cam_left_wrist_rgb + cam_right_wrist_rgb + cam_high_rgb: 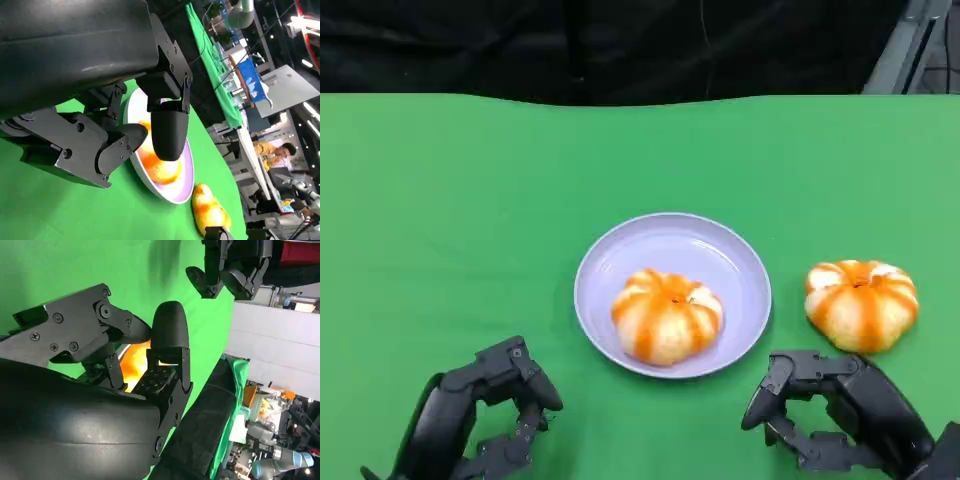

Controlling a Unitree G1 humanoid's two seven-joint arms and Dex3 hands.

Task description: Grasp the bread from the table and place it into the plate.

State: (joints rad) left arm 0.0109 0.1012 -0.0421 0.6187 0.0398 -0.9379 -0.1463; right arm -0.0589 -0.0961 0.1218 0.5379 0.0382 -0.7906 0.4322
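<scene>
Your head view shows a lilac plate [672,262] at the centre of the frame on the green table [450,220]. One bun [667,314], white with orange stripes, already sits inside the plate, toward its lower edge. A second bun [861,304] of the same kind lies on the table at the right of the frame, just beside the plate's rim but not touching it.

Your left hand [485,415] is at the lower left of the head view, below and left of the plate, clear of it. Its fingers are nearly closed and bent, with nothing between them. In the left wrist view those fingers [167,132] hang in front of the plate [186,187] and the bun [160,167] inside it, and the second bun [210,212] shows at the lower right of that frame.

Your right hand [835,410] is at the lower right of the head view, just below the second bun and not touching it. Its fingers are nearly closed and bent, holding nothing. In the right wrist view an orange patch of a bun [136,360] shows between the fingers [170,330], and the left hand [230,270] appears at the top of that frame.
</scene>
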